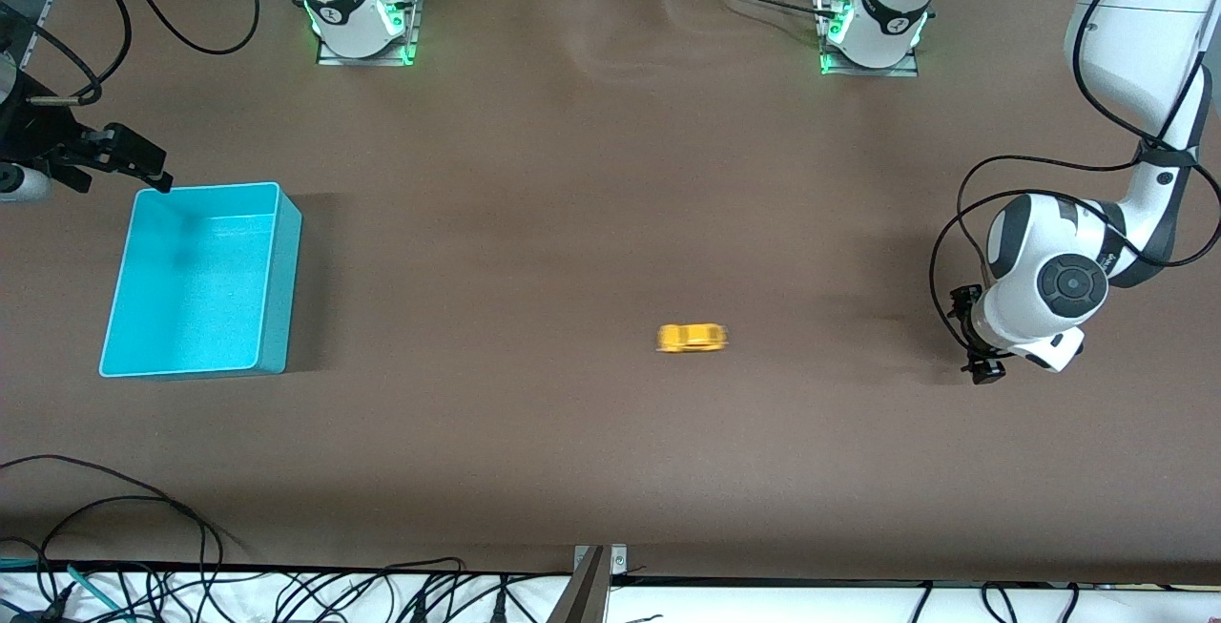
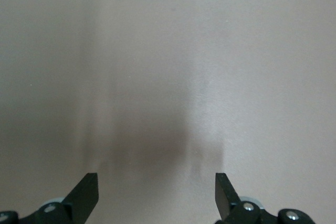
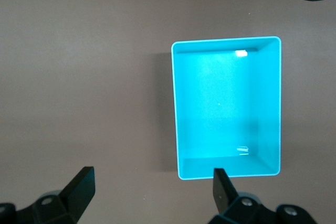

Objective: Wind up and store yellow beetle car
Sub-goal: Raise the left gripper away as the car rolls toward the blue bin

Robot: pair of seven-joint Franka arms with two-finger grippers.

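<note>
The yellow beetle car (image 1: 693,338) sits alone on the brown table (image 1: 591,222), looking blurred, well away from the left gripper (image 2: 156,191), which is open and empty, low over bare table. The turquoise bin (image 1: 272,222) is empty, just beside the open right gripper (image 3: 152,188), which waits above. The car should be picked up by its sides, once it is seen to be still, then dropped in the bin.

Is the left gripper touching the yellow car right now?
Apart. The front view shows bare table between the yellow beetle car and the left gripper; its open fingers hold nothing.
</note>
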